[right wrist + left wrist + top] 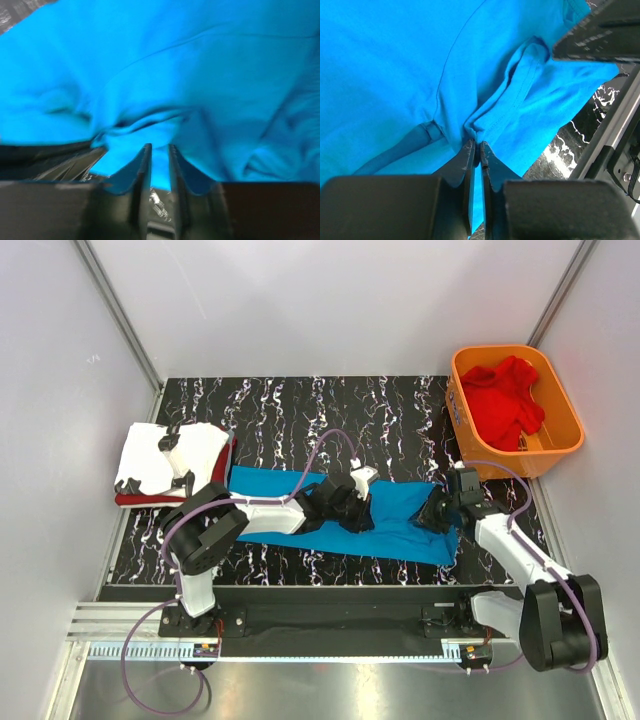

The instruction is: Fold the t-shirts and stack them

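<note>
A bright blue t-shirt (400, 515) lies as a long strip across the middle of the black marbled table (300, 410). My left gripper (345, 510) is down on its middle. In the left wrist view its jaws (476, 145) meet on a bunched fold of the blue t-shirt (395, 75). My right gripper (437, 512) is at the strip's right end. In the blurred right wrist view its jaws (157, 147) stand narrowly apart with the rumpled edge of the blue t-shirt (200, 75) between them. A white t-shirt with black marks (165, 455) lies folded on a dark red t-shirt (135, 498) at the left.
An orange basket (505, 352) stands at the back right with a brighter red t-shirt (505, 400) crumpled inside. White walls close in the left, back and right. A metal rail (300, 625) runs along the near edge at the arm bases.
</note>
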